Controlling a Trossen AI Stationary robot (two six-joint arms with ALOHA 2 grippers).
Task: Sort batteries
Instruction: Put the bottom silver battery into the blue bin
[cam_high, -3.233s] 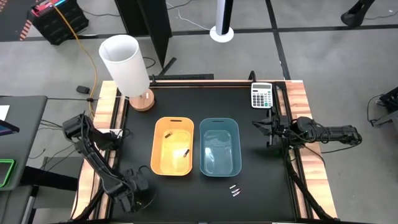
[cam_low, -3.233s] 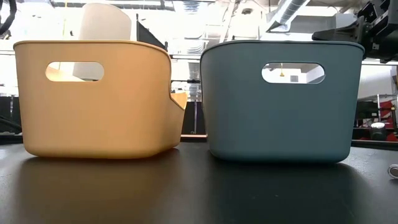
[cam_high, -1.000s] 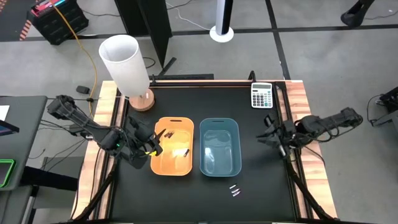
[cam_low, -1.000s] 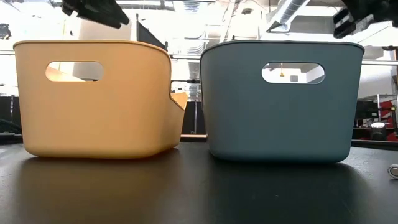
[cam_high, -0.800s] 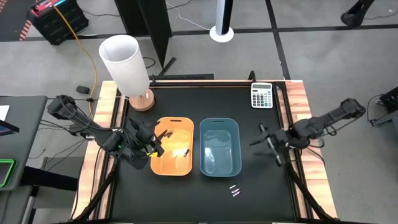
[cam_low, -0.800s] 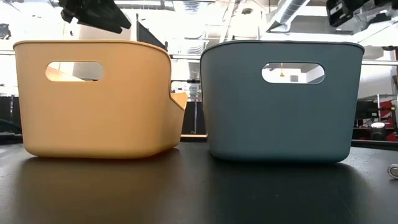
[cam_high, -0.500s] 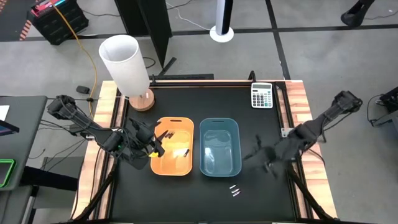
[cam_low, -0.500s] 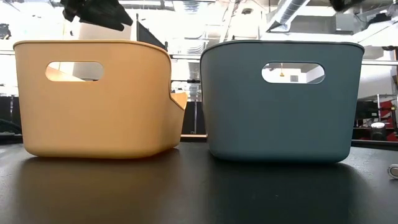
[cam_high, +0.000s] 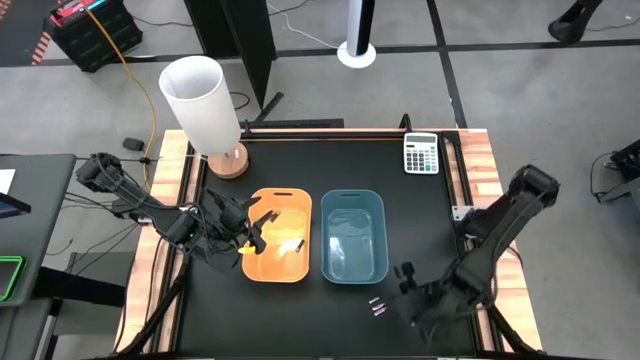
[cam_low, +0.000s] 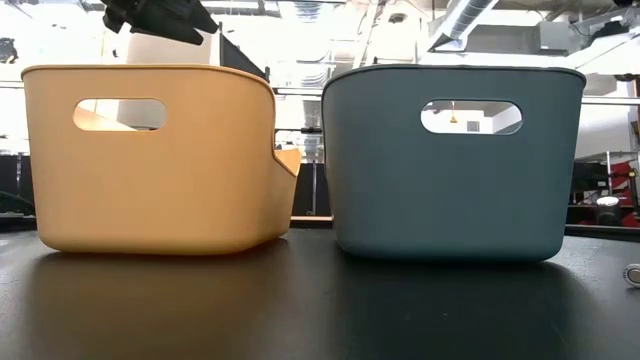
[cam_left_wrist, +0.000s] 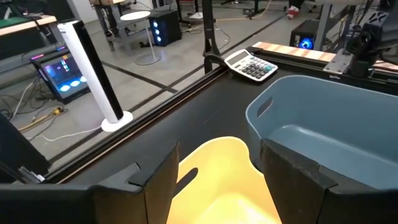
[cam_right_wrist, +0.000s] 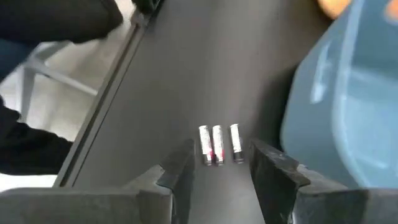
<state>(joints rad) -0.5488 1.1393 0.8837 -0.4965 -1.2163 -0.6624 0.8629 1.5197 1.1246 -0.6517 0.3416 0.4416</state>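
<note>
Silvery-white batteries, three of them, lie side by side on the black table top, just off the near right corner of the blue bin and apart from it. In the high view they show as a small pale cluster with the right gripper just to their right, near the table's near edge. In the right wrist view they sit straight ahead of the gripper, framed in the gap between its two dark fingers, their long axes running roughly along the gripper's line of sight, so parallel to one another and to the fingers. The right gripper's fingers stand parted with nothing between them. Judgement: this arm is by far the nearer, and the approach line is already set; the difficulty is that the three cells lie touching or nearly so, so closing on one alone may drag a neighbour. The left gripper hovers over the left rim of the yellow bin, fingers apart and empty in its wrist view; a few dark batteries lie inside that bin. The blue bin looks empty. A calculator sits at the far right corner, and a white cylinder stands at the far left.
</note>
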